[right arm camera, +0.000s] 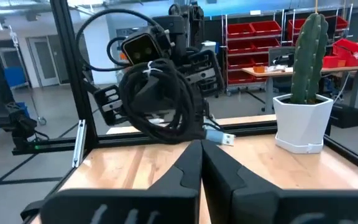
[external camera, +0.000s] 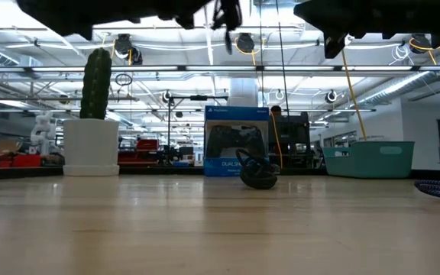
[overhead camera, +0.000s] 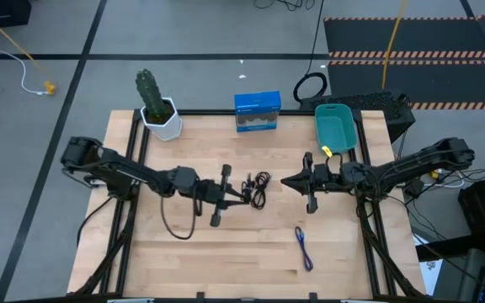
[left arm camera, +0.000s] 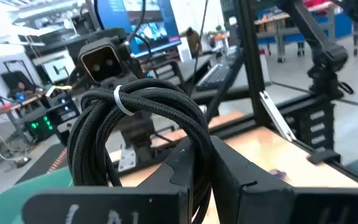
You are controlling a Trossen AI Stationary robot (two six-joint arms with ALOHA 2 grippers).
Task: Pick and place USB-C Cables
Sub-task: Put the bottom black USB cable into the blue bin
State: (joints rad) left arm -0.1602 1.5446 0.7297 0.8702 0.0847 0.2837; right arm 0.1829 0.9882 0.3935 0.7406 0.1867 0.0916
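My left gripper (overhead camera: 244, 197) (left arm camera: 207, 152) is raised over the table's middle, shut on a black USB-C cable bundle (left arm camera: 142, 118) (right arm camera: 160, 102) bound by a white tie (left arm camera: 122, 99). A second black USB-C cable (overhead camera: 263, 188) (external camera: 257, 174) lies coiled on the table just to its right. The blue-purple USB-C cable (overhead camera: 303, 248) lies flat nearer the near edge. The teal bin (overhead camera: 335, 126) stands at the far right. My right gripper (overhead camera: 286, 181) (right arm camera: 201, 152) hovers shut and empty, right of the cables, pointing toward the left gripper. My left gripper pinches the black bundle between its two fingers at the side of the coil (left arm camera: 197, 134) opposite the white tie. The fingers lie level, pointing toward the table's right. The bundle is lifted clear of the table (external camera: 228, 19), its loop standing out past the fingertips.
A cactus in a white pot (overhead camera: 157, 105) stands at the far left and a blue controller box (overhead camera: 257, 111) at the far middle. A large black cable ring (overhead camera: 310, 87) lies beyond the far edge. Bare wood lies along the near side.
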